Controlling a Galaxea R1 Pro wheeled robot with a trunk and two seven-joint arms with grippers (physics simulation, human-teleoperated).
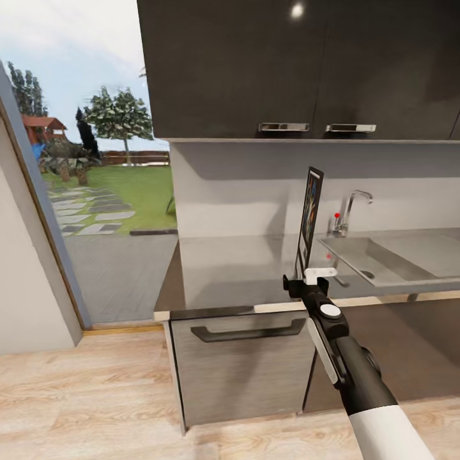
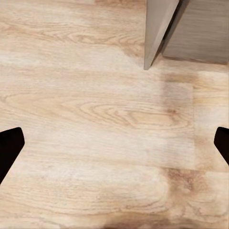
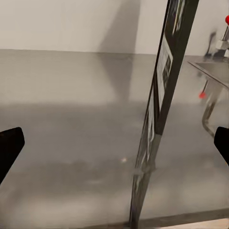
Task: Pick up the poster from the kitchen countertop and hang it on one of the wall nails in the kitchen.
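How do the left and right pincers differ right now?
The right pincer is raised to the countertop, at the bottom edge of the upright poster; the left pincer points down at the wooden floor. The right faces the poster edge-on; the left faces nothing. Both are open.

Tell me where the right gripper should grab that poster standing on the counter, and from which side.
Take the poster by its near vertical edge, coming in from the counter's front. It stands upright, edge-on to the right gripper, so the thin frame probably fits between the open fingers, one pad on each flat face, low down near the countertop.
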